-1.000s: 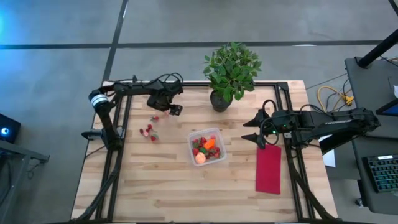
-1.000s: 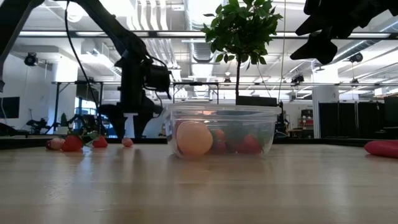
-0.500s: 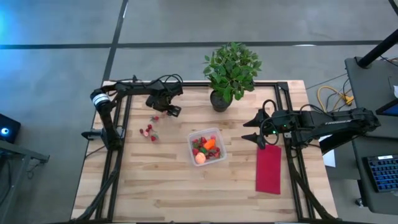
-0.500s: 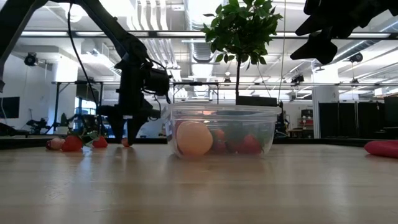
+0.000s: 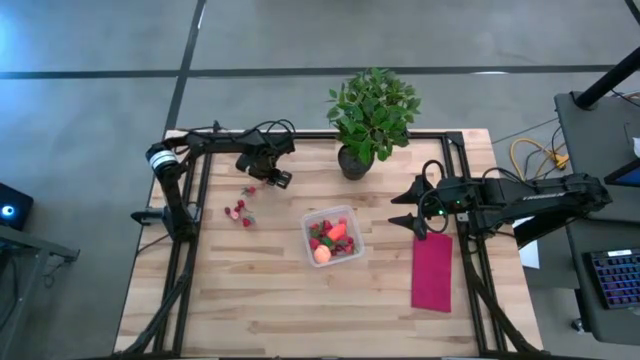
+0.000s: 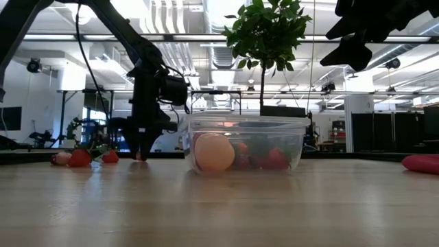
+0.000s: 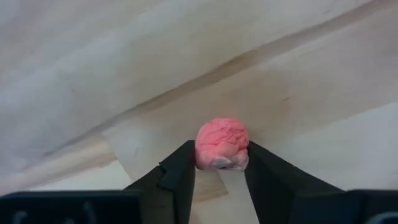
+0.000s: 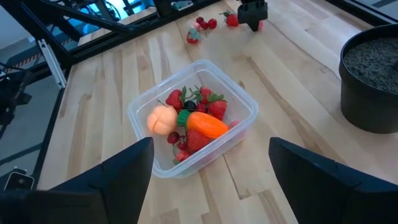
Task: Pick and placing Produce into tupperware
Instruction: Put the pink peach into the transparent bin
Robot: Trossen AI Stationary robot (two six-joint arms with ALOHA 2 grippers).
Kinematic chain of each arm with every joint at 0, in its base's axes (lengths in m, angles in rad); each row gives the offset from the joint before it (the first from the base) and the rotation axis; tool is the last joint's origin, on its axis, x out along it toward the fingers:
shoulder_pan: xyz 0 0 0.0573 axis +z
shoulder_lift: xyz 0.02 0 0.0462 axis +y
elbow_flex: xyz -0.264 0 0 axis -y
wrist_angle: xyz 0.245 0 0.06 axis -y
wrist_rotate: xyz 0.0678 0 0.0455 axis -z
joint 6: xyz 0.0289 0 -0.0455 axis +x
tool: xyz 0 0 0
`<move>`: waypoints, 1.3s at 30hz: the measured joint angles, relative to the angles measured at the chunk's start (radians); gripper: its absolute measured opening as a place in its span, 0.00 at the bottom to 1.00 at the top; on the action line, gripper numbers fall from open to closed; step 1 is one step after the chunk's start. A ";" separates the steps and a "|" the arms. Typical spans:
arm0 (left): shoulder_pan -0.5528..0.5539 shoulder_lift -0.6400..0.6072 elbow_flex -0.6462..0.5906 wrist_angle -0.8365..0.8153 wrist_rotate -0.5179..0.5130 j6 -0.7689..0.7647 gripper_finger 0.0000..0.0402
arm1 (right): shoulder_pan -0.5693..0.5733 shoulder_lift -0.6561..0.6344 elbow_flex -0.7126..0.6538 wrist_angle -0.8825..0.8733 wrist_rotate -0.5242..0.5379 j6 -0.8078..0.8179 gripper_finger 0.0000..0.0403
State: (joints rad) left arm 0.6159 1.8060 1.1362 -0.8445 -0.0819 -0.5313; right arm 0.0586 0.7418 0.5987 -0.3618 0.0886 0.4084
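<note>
Lowered since a second ago, left gripper [image 7: 219, 163] clamps a pink piece of produce on the wooden table [image 5: 250, 300]; right gripper [image 5: 403, 211] hovers, fingers apart.

The place was a robotics lab set in a large open industrial hall. A butcher-block wooden table [image 5: 280, 300] stood on a bare grey concrete floor [image 5: 90, 40] crossed by dark seams, with black metal framing [image 5: 182, 270] along the table's edges carrying the arms. Beside the table's right edge sat a workstation with a keyboard [image 5: 612, 278] and coiled yellow cable [image 5: 530, 155]. Beyond the table, the low view showed exposed ceiling ducts [image 6: 164, 17], rows of strip lights [image 6: 206, 36], pillars and further benches and equipment stands [image 6: 89, 110].
</note>
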 joint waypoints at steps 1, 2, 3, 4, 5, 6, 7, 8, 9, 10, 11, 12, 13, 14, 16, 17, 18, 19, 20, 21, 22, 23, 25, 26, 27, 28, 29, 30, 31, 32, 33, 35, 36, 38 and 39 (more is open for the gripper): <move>-0.001 -0.006 0.000 0.004 -0.007 0.008 0.27 | 0.000 0.000 0.000 0.000 0.000 0.000 0.77; -0.001 -0.012 0.001 0.006 -0.009 0.017 0.26 | 0.000 0.000 0.000 0.000 0.000 0.000 0.77; -0.001 -0.018 0.001 0.005 -0.012 0.019 0.25 | 0.000 0.000 0.000 0.000 0.000 0.000 0.78; -0.001 -0.020 0.002 0.002 -0.014 0.023 0.24 | 0.000 0.000 0.000 0.000 0.000 0.000 0.78; -0.002 -0.021 0.004 0.000 -0.016 0.023 0.23 | 0.000 0.000 0.000 0.000 0.000 0.000 0.78; -0.003 -0.025 0.006 -0.001 -0.016 0.023 0.22 | 0.000 0.000 0.000 0.000 0.000 0.000 0.78; -0.006 -0.034 0.008 -0.003 -0.013 0.023 0.22 | 0.000 0.000 0.000 0.000 0.000 0.000 0.78; -0.011 -0.046 0.009 -0.006 0.000 0.023 0.22 | 0.000 0.000 0.000 0.000 0.000 0.000 0.77; -0.019 -0.064 0.011 -0.007 0.023 0.026 0.22 | 0.000 0.000 0.000 0.000 0.000 0.000 0.77; -0.029 -0.084 0.011 -0.006 0.057 0.039 0.22 | 0.000 0.000 0.000 0.000 0.000 0.000 0.77; -0.045 -0.109 0.011 -0.004 0.100 0.059 0.22 | 0.000 0.000 0.000 0.000 0.000 0.000 0.77; -0.065 -0.134 0.011 -0.002 0.152 0.079 0.22 | 0.000 0.000 0.000 0.000 0.000 0.000 0.76; -0.087 -0.161 0.011 -0.001 0.219 0.098 0.22 | 0.000 0.000 0.000 0.000 0.000 0.000 0.76; -0.113 -0.191 0.011 0.003 0.292 0.114 0.22 | 0.000 0.000 0.000 0.000 0.000 0.000 0.76; -0.179 -0.246 0.011 0.033 0.416 0.120 0.22 | 0.000 0.000 0.000 0.000 0.000 0.000 0.76; -0.218 -0.273 0.011 0.062 0.456 0.119 0.23 | 0.000 0.000 0.000 0.000 0.000 0.000 0.76; -0.262 -0.298 0.011 0.097 0.473 0.118 0.24 | 0.000 0.000 0.000 0.000 0.000 0.000 0.76; -0.310 -0.319 0.011 0.136 0.475 0.118 0.24 | 0.000 0.000 0.000 0.000 0.000 0.000 0.76; -0.357 -0.337 0.011 0.191 0.473 0.116 0.25 | 0.000 0.000 0.000 0.000 0.000 0.000 0.77; -0.401 -0.351 0.011 0.250 0.471 0.104 0.25 | 0.000 0.000 0.000 0.000 0.000 0.000 0.77; -0.440 -0.357 0.012 0.311 0.469 0.091 0.25 | 0.000 0.000 0.000 0.000 0.000 0.000 0.77; -0.476 -0.358 0.012 0.375 0.465 0.070 0.25 | 0.000 0.000 0.000 0.000 0.000 0.000 0.77; -0.528 -0.346 0.014 0.479 0.439 0.017 0.25 | 0.000 0.000 0.000 0.000 0.000 0.000 0.77; -0.544 -0.333 0.014 0.511 0.432 -0.007 0.25 | 0.000 0.000 0.000 0.000 0.000 0.000 0.77; -0.554 -0.316 0.014 0.527 0.426 -0.027 0.25 | 0.000 0.000 0.000 0.001 0.000 0.000 0.76; -0.562 -0.294 0.014 0.531 0.420 -0.042 0.26 | 0.000 0.000 0.000 0.000 0.000 0.000 0.76; -0.568 -0.271 0.015 0.524 0.411 -0.058 0.26 | 0.000 0.000 0.000 0.001 0.000 0.000 0.76; -0.574 -0.250 0.015 0.511 0.400 -0.078 0.26 | 0.000 0.000 0.000 0.001 0.000 0.000 0.76; -0.578 -0.228 0.015 0.503 0.392 -0.102 0.26 | 0.000 0.000 0.000 0.000 0.000 0.000 0.76; -0.582 -0.210 0.015 0.509 0.389 -0.127 0.26 | 0.000 0.000 0.000 0.001 0.000 0.000 0.77; -0.585 -0.197 0.015 0.512 0.388 -0.144 0.27 | 0.000 0.000 0.000 0.000 0.000 0.000 0.77; -0.585 -0.179 0.015 0.512 0.385 -0.151 0.29 | 0.000 0.000 0.000 0.000 0.000 0.000 0.78; -0.585 -0.173 0.015 0.512 0.376 -0.152 0.31 | 0.000 0.000 0.000 0.000 0.000 0.000 0.78; -0.580 -0.172 0.015 0.510 0.356 -0.152 0.35 | 0.000 0.000 0.000 0.000 0.000 0.000 0.78; -0.572 -0.178 0.015 0.502 0.350 -0.152 0.38 | 0.000 0.000 0.000 0.000 0.000 0.000 0.78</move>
State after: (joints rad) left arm 0.0441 1.6279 1.1515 -0.3427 0.2679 -0.6834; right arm 0.0586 0.7422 0.5987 -0.3614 0.0887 0.4084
